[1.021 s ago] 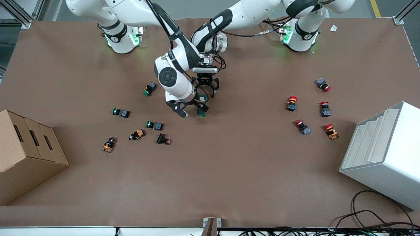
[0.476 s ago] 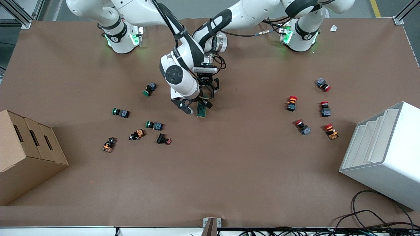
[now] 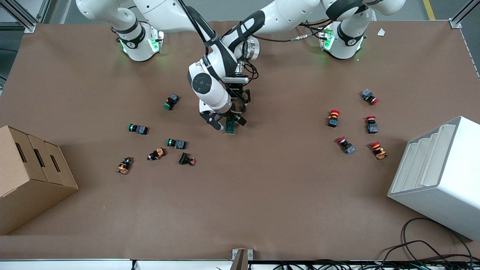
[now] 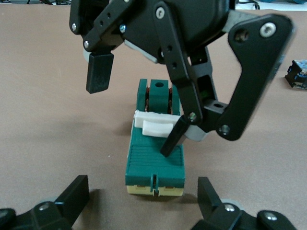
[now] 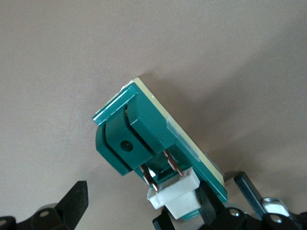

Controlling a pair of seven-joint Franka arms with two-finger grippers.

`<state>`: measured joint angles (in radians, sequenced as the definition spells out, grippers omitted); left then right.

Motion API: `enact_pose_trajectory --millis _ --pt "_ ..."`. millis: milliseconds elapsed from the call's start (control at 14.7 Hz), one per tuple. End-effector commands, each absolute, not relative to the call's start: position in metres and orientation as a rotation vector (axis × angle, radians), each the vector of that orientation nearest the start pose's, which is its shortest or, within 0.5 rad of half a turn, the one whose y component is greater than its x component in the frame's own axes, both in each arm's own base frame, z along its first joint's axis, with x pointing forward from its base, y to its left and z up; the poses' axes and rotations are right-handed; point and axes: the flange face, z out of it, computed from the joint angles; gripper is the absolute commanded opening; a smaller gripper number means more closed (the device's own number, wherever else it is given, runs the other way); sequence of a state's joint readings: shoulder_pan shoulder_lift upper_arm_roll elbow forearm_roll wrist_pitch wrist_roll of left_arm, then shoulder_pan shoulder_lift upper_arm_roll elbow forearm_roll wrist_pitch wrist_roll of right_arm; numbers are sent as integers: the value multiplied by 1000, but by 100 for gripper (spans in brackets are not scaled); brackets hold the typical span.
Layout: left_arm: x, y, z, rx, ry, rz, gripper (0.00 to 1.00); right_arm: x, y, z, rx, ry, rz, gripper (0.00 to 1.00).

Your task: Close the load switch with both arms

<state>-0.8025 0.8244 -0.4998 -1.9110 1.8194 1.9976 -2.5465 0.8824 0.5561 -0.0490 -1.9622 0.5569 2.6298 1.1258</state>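
Note:
The load switch (image 3: 230, 127), a dark-green block with a cream base, lies mid-table; its white lever tab (image 4: 156, 123) stands raised across the body. My right gripper (image 3: 227, 123) is open over the load switch (image 5: 139, 139), and one of its fingers (image 4: 173, 137) rests against the white lever tab (image 5: 178, 197). My left gripper (image 3: 238, 107) sits low at the switch's end toward the robots' bases. In the left wrist view the left gripper (image 4: 142, 188) is open, its fingers on either side of that end with a gap at each. The right gripper (image 5: 141, 203) holds nothing.
Green-capped and orange push buttons (image 3: 176, 143) lie scattered toward the right arm's end, with a cardboard box (image 3: 30, 176) at that edge. Red-capped buttons (image 3: 333, 118) lie toward the left arm's end beside a white slotted rack (image 3: 438, 176).
The right gripper has shifted toward the left arm's end and onto the switch, bringing one finger to the lever tab. The left gripper has stayed put.

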Motion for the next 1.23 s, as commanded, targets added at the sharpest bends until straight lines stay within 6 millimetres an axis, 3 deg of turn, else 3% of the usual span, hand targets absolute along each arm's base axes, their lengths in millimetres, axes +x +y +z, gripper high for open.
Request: enact_pose_trajectory --millis 0,204,476,1157 --pt "204 -556 72 -2855 27 -1463 100 455 445 211 -2621 1101 215 100" --pt "206 -555 71 -2850 25 -1465 100 486 443 236 -2601 1109 275 100" --pt "206 -555 72 -2850 24 -1467 100 495 447 248 -2577 1102 258 100" --pt "207 -554 71 -2849 25 -1463 100 514 456 232 -2586 1072 230 100"
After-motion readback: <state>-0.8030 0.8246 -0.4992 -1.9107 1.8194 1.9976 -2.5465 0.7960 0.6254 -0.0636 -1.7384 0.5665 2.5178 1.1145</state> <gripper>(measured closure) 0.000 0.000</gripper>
